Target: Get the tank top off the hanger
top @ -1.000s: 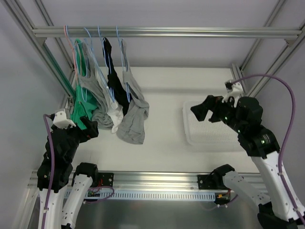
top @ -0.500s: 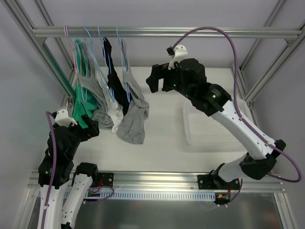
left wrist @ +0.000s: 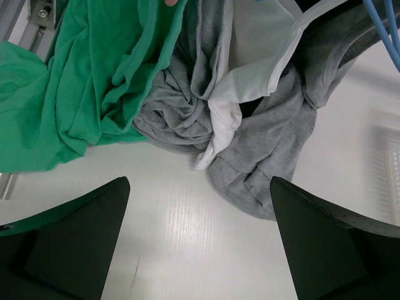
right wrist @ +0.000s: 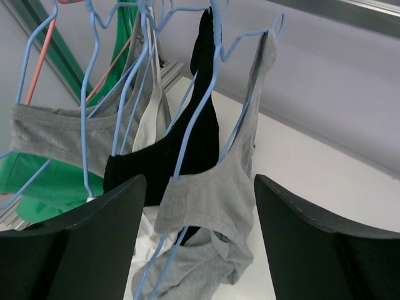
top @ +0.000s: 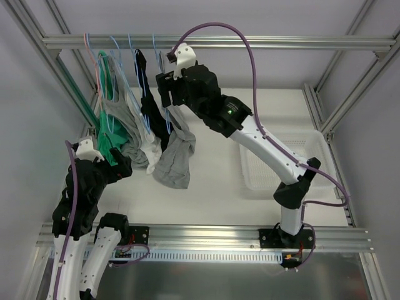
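Several tank tops hang on hangers from the top rail [top: 262, 42] at the back left. The rightmost one is grey [top: 174, 156], on a blue hanger [top: 164, 78]. Beside it hang a black one [top: 150, 107], a white one [top: 152, 149], another grey one and a green one [top: 102, 142]. My right gripper [top: 165, 94] is open, close to the grey top's upper part. In the right wrist view the grey top [right wrist: 219, 194] and its blue hanger [right wrist: 199, 119] lie between the open fingers, untouched. My left gripper [top: 117, 165] is open and empty, low by the green top. The left wrist view shows the bunched hems [left wrist: 187, 112] ahead.
A white basket [top: 269, 170] sits on the table at the right. Frame posts [top: 69, 81] run down the left behind the clothes. Pink and blue hanger hooks [top: 94, 47] crowd the rail's left end.
My right arm has swung from above the white basket across to the hangers at the back left. My left arm has barely moved.
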Available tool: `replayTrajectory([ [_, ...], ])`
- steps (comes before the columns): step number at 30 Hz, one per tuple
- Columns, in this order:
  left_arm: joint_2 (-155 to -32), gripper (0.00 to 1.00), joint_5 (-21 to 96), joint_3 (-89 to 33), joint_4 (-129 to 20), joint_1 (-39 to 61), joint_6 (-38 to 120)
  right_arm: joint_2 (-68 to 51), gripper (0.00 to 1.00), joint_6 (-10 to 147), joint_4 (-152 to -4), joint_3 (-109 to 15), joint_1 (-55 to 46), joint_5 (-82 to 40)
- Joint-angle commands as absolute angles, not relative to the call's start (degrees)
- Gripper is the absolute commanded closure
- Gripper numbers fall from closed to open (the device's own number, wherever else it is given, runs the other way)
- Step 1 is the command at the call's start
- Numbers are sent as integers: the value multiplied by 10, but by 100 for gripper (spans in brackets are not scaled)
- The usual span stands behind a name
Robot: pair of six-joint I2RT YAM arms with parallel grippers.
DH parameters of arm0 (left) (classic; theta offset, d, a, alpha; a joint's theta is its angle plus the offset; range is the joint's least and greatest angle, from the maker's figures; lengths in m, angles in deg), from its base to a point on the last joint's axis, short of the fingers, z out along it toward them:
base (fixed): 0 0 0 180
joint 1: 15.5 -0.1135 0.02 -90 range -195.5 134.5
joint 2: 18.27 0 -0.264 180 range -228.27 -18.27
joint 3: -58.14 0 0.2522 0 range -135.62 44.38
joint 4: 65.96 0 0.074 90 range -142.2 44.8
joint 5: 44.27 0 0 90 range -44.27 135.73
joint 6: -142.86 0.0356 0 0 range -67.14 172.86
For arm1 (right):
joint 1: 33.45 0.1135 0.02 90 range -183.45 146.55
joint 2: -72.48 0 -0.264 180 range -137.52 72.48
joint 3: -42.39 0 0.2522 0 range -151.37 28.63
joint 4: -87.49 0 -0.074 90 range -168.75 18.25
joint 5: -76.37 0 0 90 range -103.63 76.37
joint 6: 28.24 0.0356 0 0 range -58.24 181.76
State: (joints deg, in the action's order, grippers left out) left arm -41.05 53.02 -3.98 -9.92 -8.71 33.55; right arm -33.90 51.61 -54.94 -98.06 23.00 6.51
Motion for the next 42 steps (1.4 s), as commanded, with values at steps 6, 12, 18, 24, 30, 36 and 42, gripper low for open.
replayTrajectory([
  [6, -420, 1, 503, -39, -117, -86, 337, -413, 30, 472, -628, -1070, 238, 107],
  [12, -414, 1, 502, -38, -117, -85, 337, -462, 41, 443, -638, -1105, 235, 156],
  [18, -416, 1, 494, -38, -117, -86, 337, -451, 54, 437, -637, -1095, 232, 172],
  [24, -417, 1, 492, -37, -118, -85, 337, -434, 62, 429, -638, -1092, 230, 176],
  [30, -417, 1, 491, -37, -118, -85, 337, -427, 84, 428, -636, -1086, 226, 171],
  [36, -417, 1, 491, -36, -118, -84, 337, -425, 86, 427, -642, -1087, 224, 172],
  [42, -416, 1, 491, -36, -118, -84, 337, -419, 100, 434, -646, -1087, 221, 173],
])
